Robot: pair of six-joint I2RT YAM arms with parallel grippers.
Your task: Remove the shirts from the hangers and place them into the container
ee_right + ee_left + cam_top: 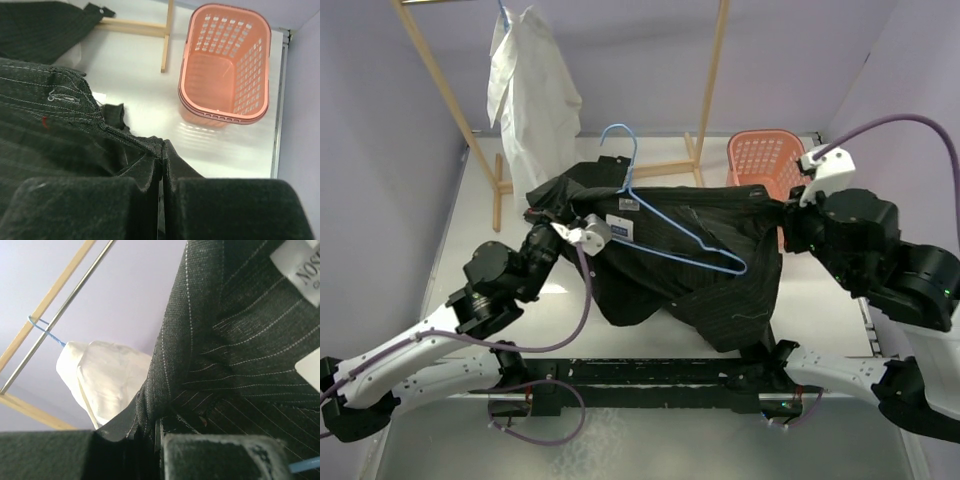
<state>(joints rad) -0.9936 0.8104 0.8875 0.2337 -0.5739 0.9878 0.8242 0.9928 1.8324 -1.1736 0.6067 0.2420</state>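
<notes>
Left claw [150, 432] clamped on black shirt [700, 255] | right claw [162, 165] clamped on same shirt | blue hanger [682, 226] lying on it

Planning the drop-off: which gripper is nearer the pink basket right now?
Right. The right gripper, shut on the black shirt, is close by the basket. The left gripper clamps the shirt's opposite end, well off to the left.

a white table [470, 235] fills the middle of the frame. at upper right a pink basket [748, 165] stands on it (upright, open side up). the wooden rack's feet [498, 205] rest at upper left and upper centre.
</notes>
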